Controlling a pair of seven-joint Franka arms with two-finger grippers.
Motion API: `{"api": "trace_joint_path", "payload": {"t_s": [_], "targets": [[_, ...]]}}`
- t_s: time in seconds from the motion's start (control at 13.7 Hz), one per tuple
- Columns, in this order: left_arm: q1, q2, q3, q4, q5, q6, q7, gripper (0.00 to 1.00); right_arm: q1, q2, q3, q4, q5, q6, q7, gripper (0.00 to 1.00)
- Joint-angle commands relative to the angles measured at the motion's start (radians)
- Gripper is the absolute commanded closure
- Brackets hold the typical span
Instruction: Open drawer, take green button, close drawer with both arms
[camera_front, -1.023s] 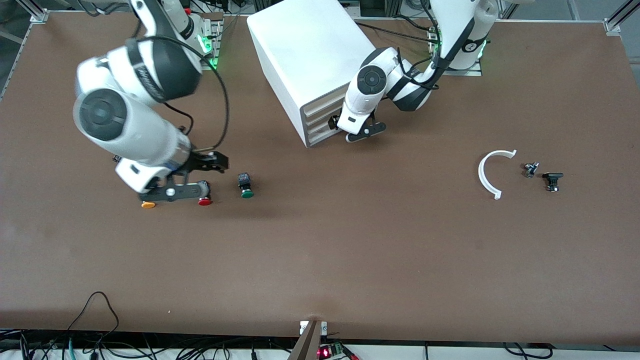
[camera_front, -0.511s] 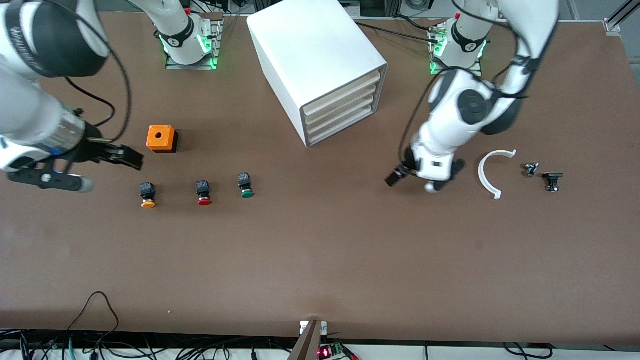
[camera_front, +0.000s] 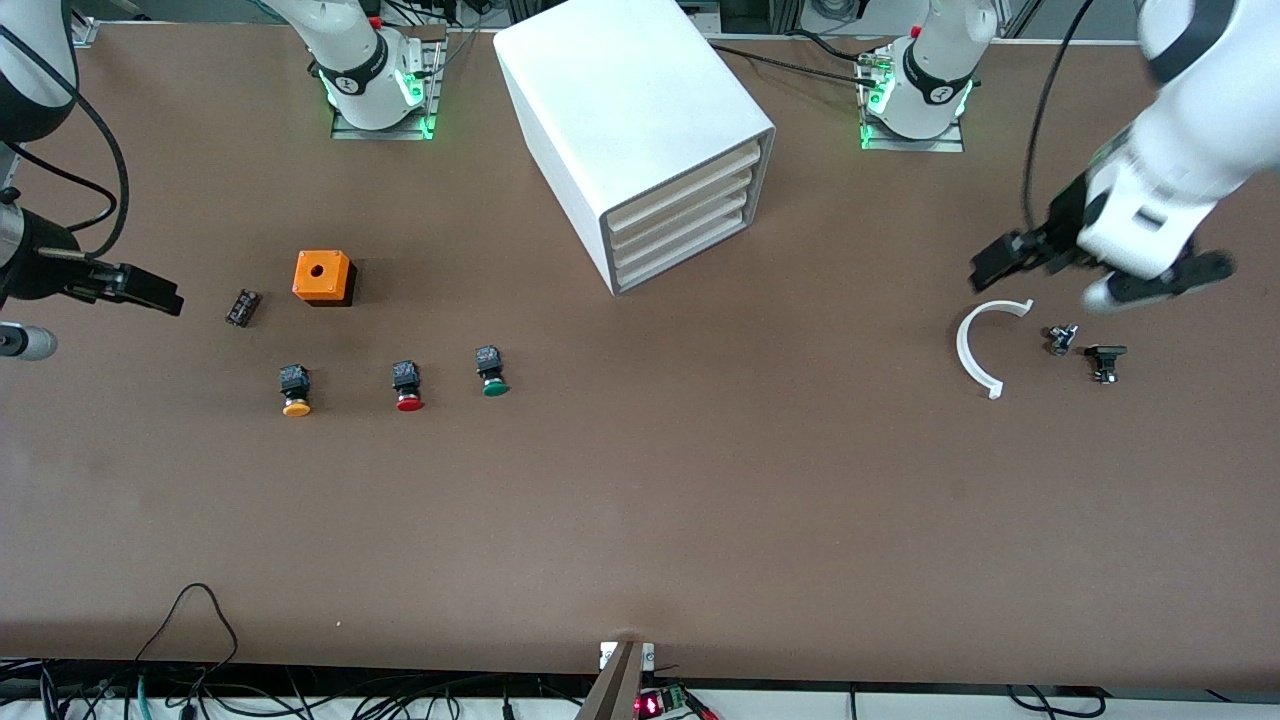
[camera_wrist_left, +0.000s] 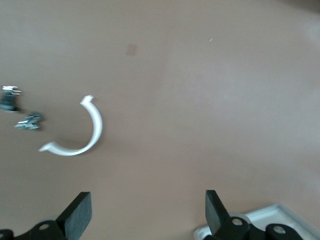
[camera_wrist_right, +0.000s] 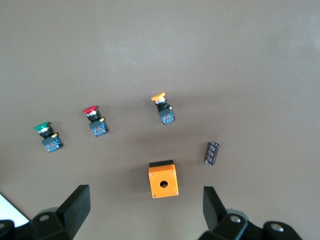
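Note:
The white cabinet (camera_front: 640, 110) stands between the two arm bases, and all four of its cream-fronted drawers sit flush. The drawer (camera_front: 685, 253) is the lowest one. The green-capped button (camera_front: 492, 372) lies on the table nearer the front camera than the cabinet, toward the right arm's end; it also shows in the right wrist view as the button (camera_wrist_right: 47, 137). My right gripper (camera_wrist_right: 145, 210) hangs open and empty, high over the table at the right arm's end, one of its fingers (camera_front: 150, 294) showing. My left gripper (camera_wrist_left: 148, 212) is open and empty, up over the white arc (camera_front: 983, 345).
A red-capped button (camera_front: 407, 386) and an orange-capped button (camera_front: 295, 390) lie in a row with the green one. An orange box (camera_front: 322, 277) and a small black part (camera_front: 241, 307) lie near them. Two small dark parts (camera_front: 1061, 339) (camera_front: 1104, 361) lie beside the arc.
The left gripper has left the cabinet's drawer front and swung out over the arc. The right gripper has lifted off the row of buttons and moved to its end of the table.

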Motion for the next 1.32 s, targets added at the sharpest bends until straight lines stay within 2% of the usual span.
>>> {"api": "trace_joint_path", "payload": {"t_s": [0.0,0.22,0.66,0.88,1.17,1.24], "targets": [[0.006,0.023,0.002,0.099,0.053,-0.102,0.051,0.0,-0.002,-0.185,-0.009,-0.243,-0.006,0.096,-0.028,0.0],[0.01,0.041,0.016,0.102,0.053,-0.102,0.056,0.0,-0.003,-0.169,-0.004,-0.208,-0.012,0.102,-0.111,0.0],[-0.033,0.053,0.033,0.102,0.119,-0.103,0.057,0.0,0.004,-0.169,0.002,-0.205,0.0,0.113,-0.094,0.0],[-0.031,0.058,0.035,0.11,0.116,-0.099,0.187,0.0,0.003,-0.169,-0.001,-0.206,0.001,0.104,-0.108,0.0],[-0.014,0.06,0.038,0.108,0.105,-0.08,0.209,0.0,0.004,-0.172,0.0,-0.209,0.005,0.107,-0.094,0.0],[-0.01,0.061,0.06,0.108,0.099,-0.079,0.209,0.0,0.003,-0.172,0.0,-0.209,0.006,0.103,-0.091,0.0]]}}
